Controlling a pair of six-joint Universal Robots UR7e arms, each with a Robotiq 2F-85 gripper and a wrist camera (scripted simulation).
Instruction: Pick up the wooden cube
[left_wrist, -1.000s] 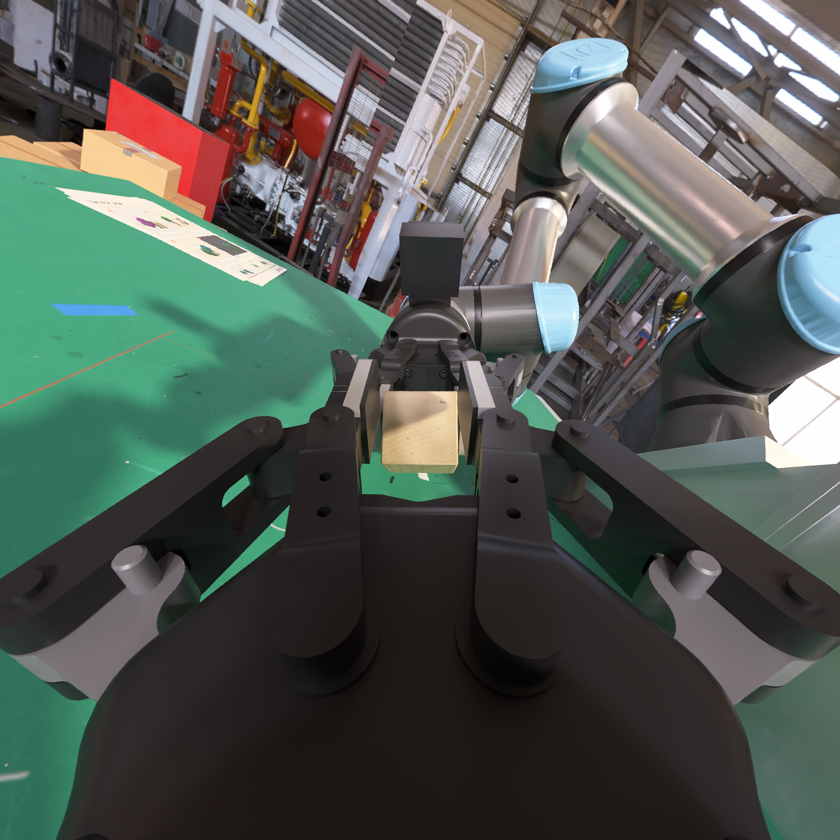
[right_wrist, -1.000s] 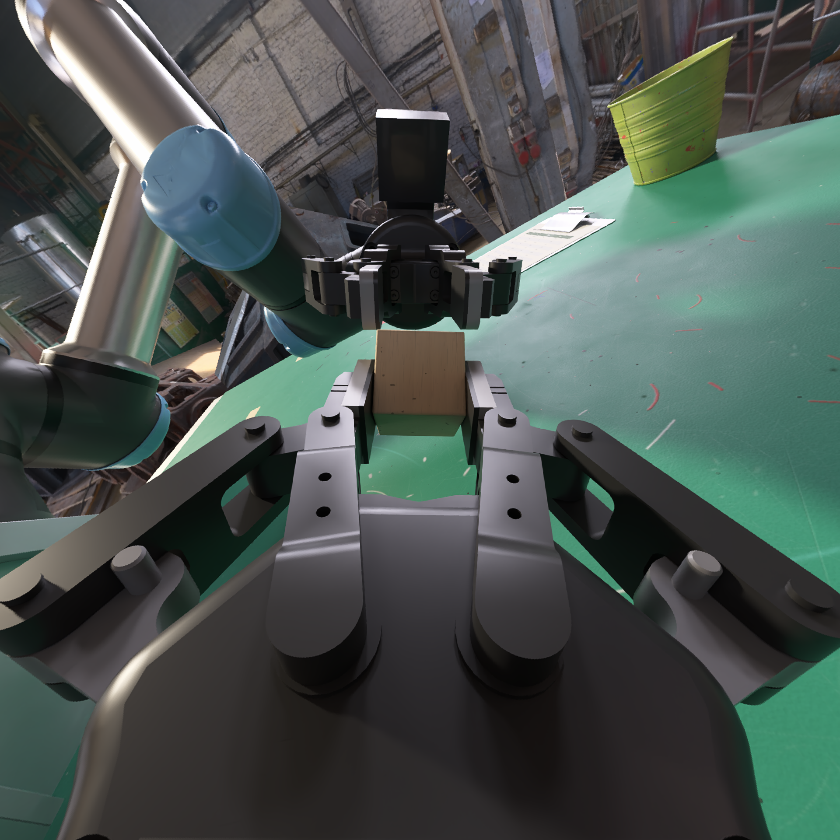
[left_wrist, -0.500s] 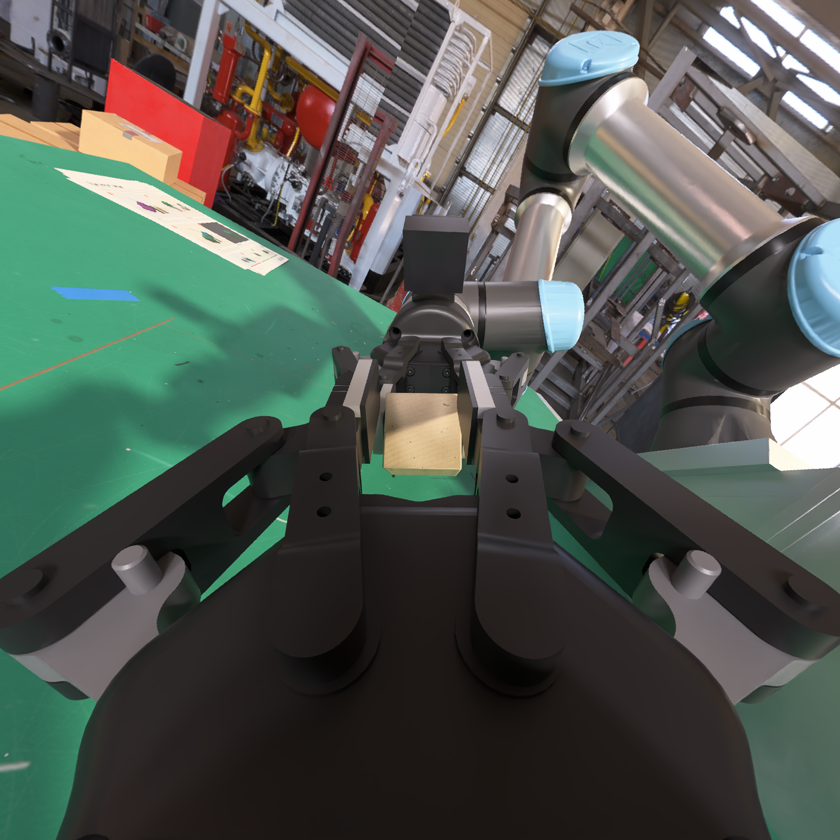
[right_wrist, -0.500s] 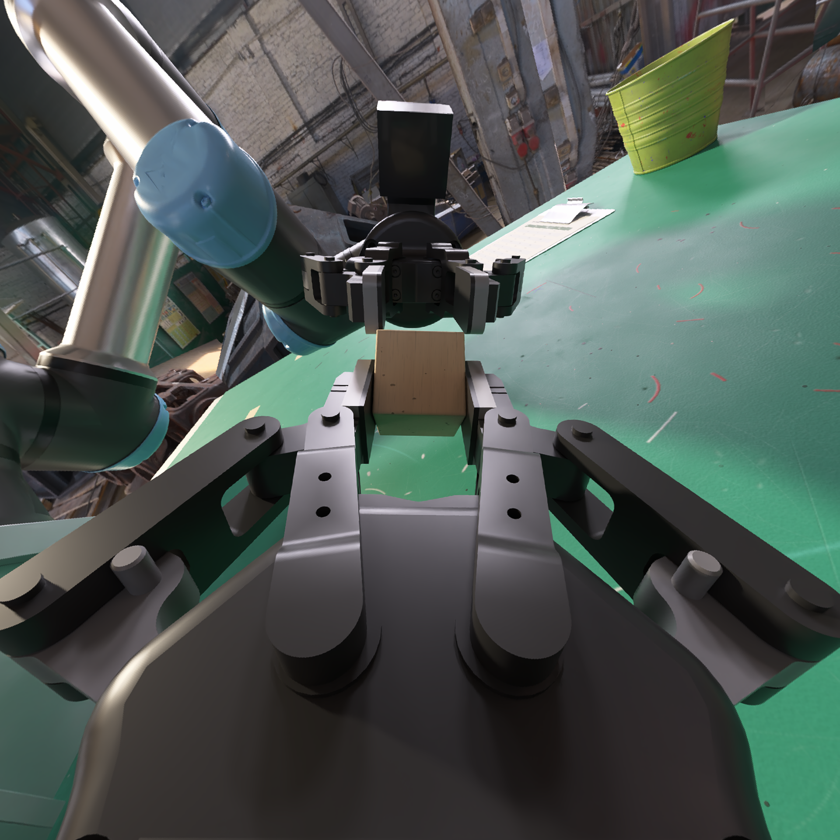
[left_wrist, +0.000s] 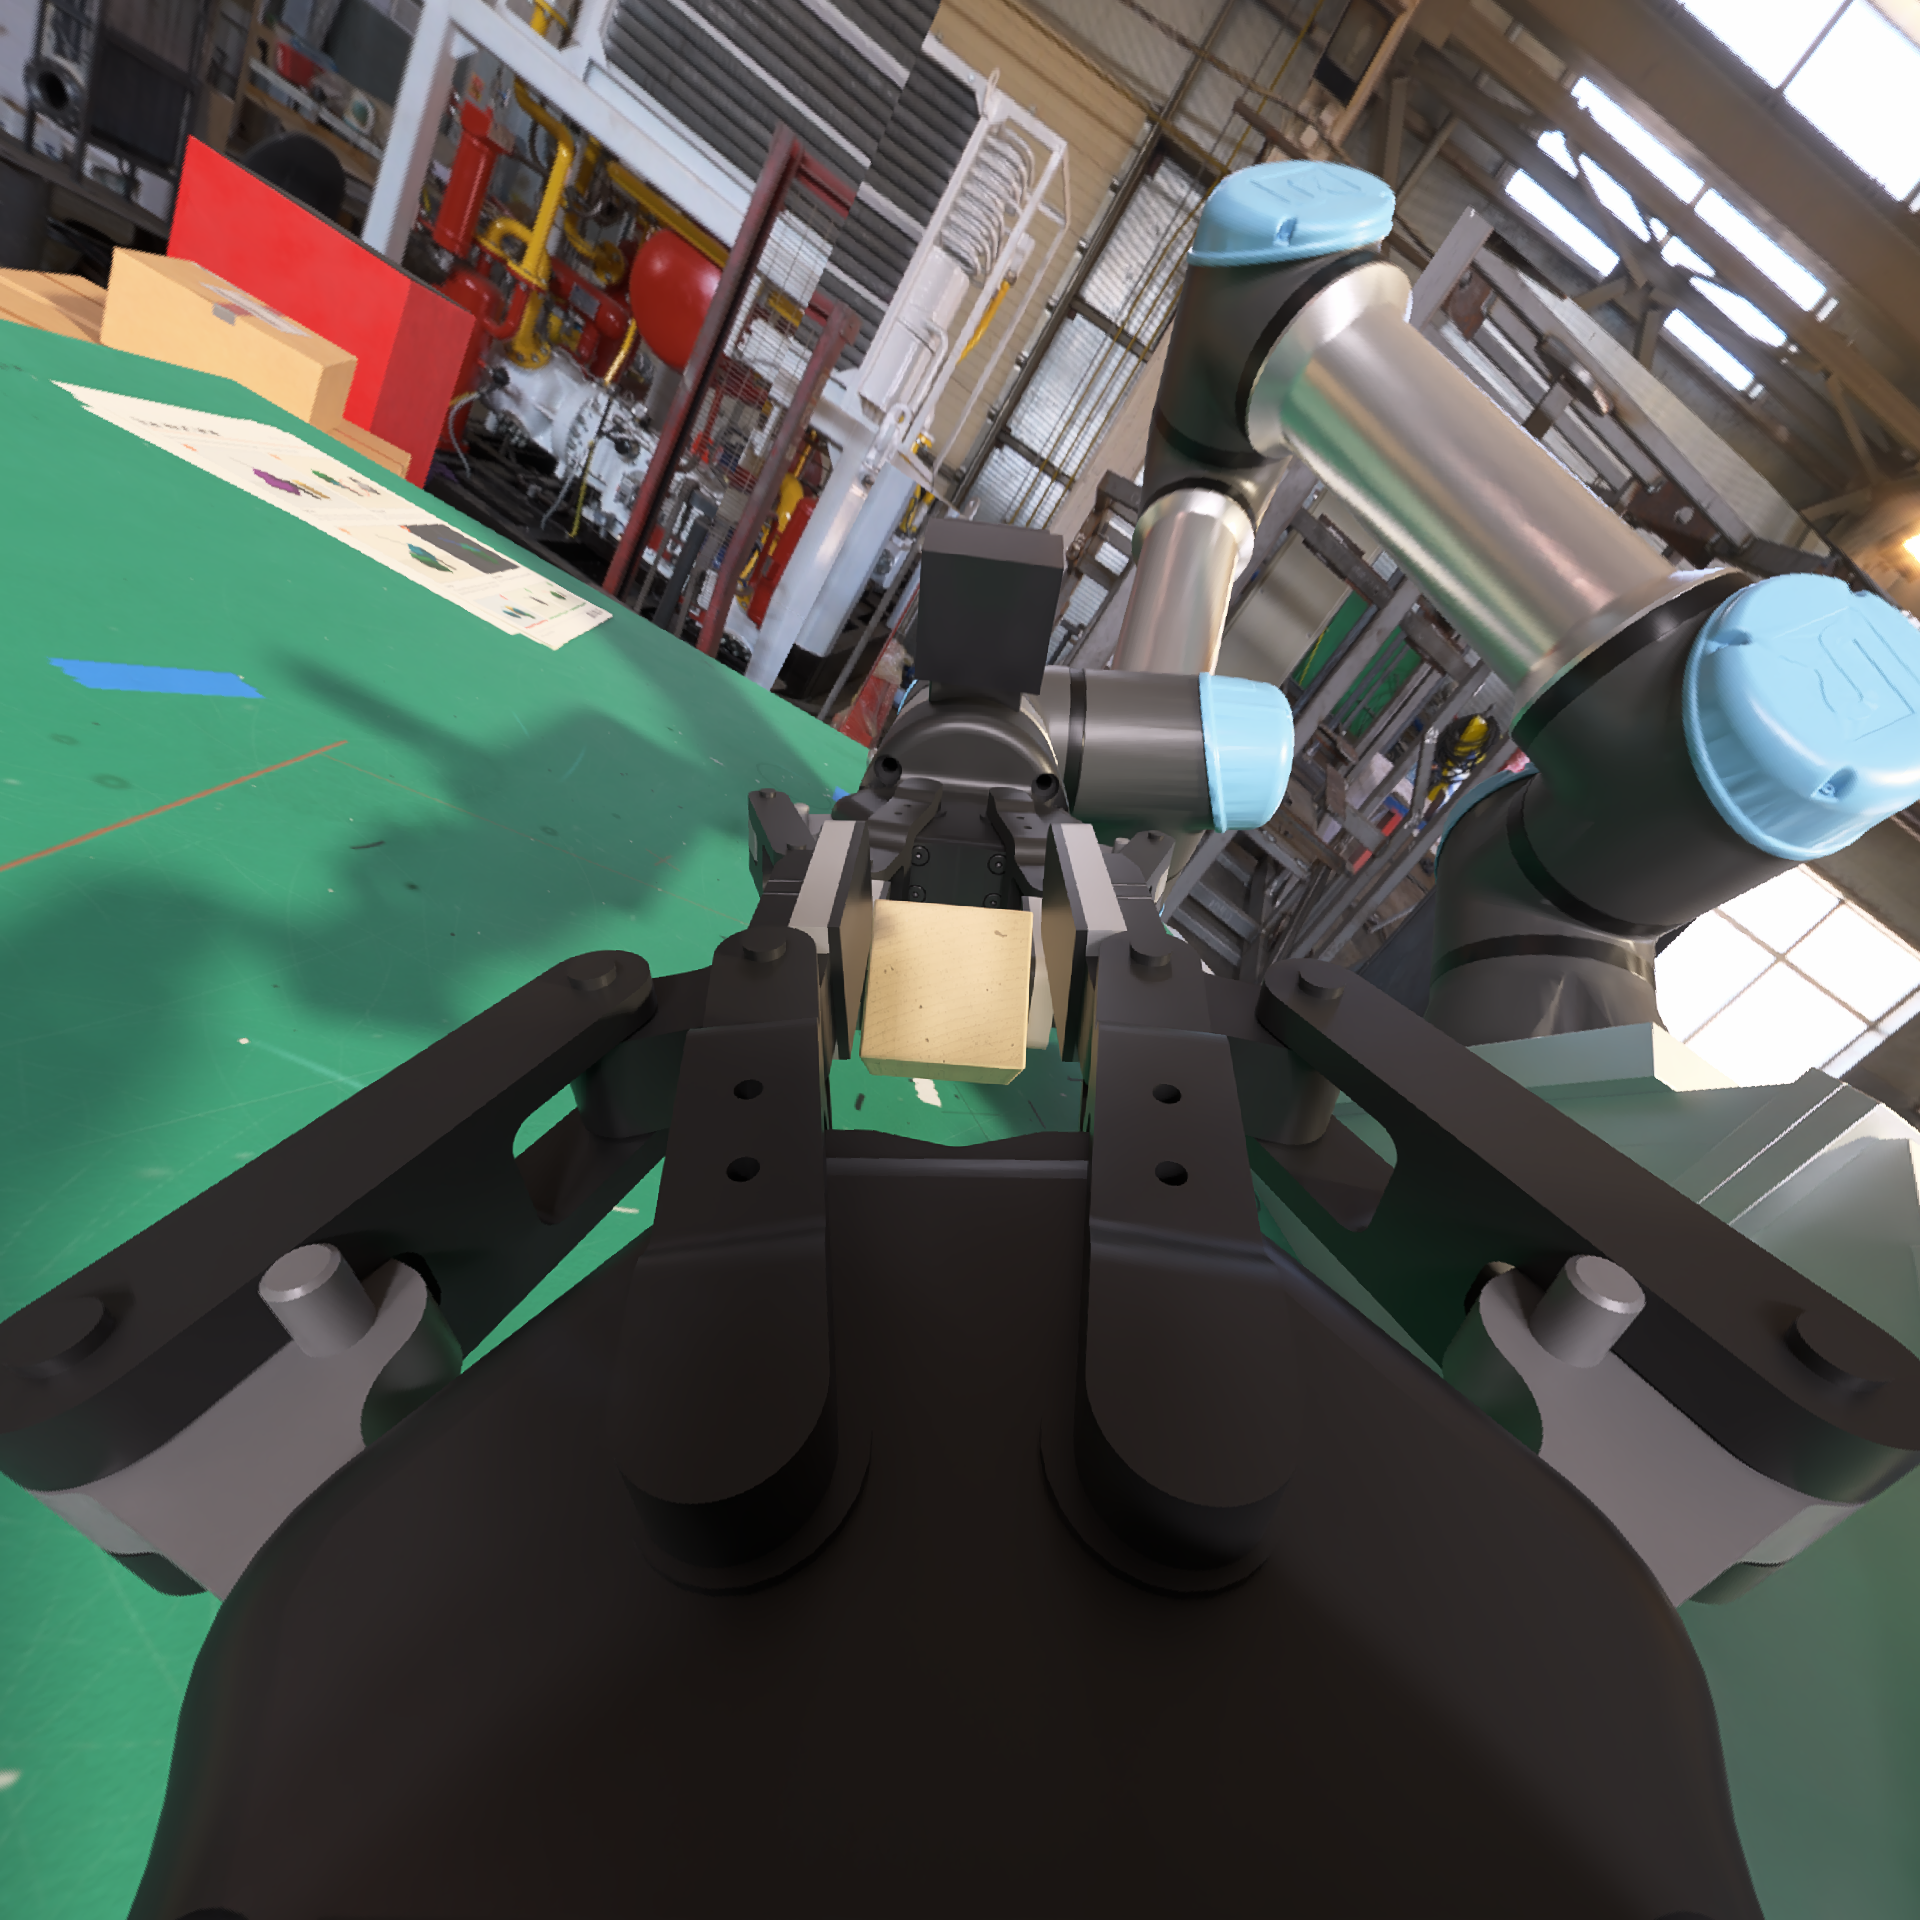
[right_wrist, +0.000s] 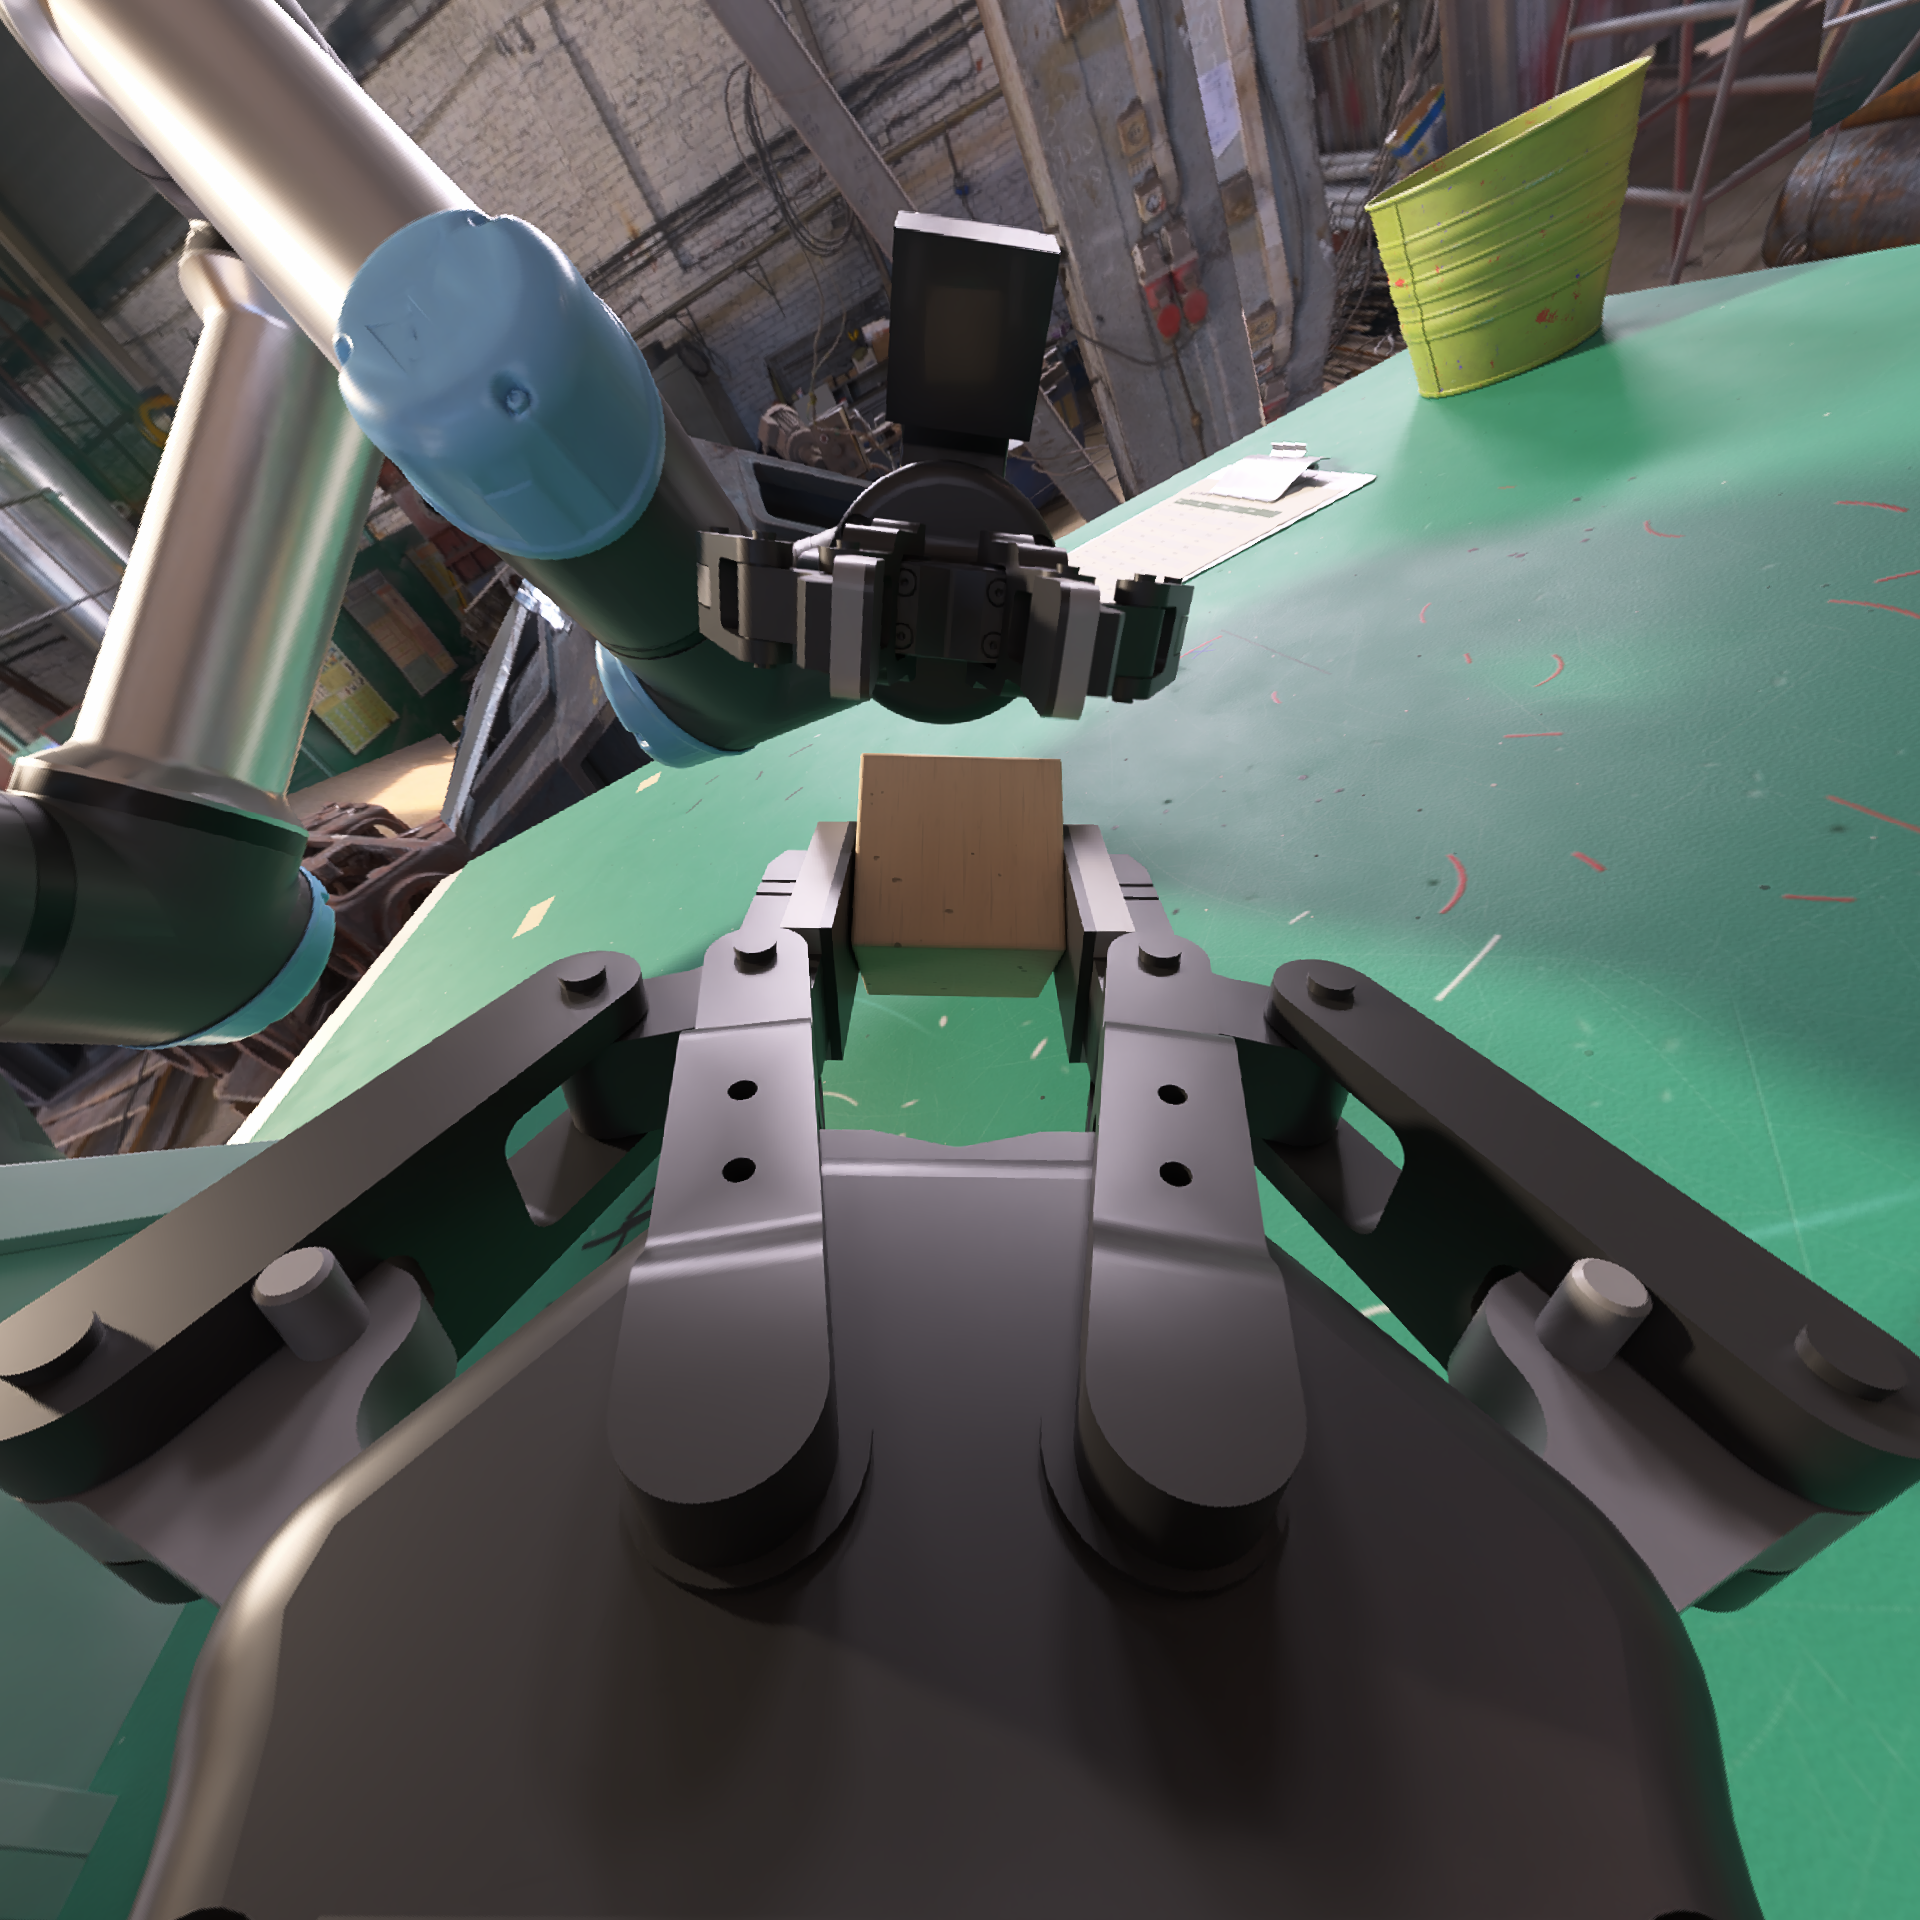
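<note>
The wooden cube (right_wrist: 956, 862) is a pale block held above the green table (right_wrist: 1558, 935). My right gripper (right_wrist: 956, 894) is shut on it, with a pad pressed on each side. The cube also shows in the left wrist view (left_wrist: 945, 987), clamped in the right gripper's grey pads. My left gripper (left_wrist: 951, 935) faces it head on, jaws open wider than the cube and not touching it. In the right wrist view the left gripper (right_wrist: 945, 644) hangs a little beyond and above the cube, fingers apart.
A lime green bucket (right_wrist: 1507, 229) and a paper sheet (right_wrist: 1236, 509) sit at the far side of the table. A printed sheet (left_wrist: 343, 499), blue tape (left_wrist: 145, 675) and a cardboard box (left_wrist: 229, 332) lie to the left. The right arm (left_wrist: 1455, 468) looms close.
My left gripper has drawn back a little from the cube, and the gap between them has grown. The right gripper keeps its hold on the cube.
</note>
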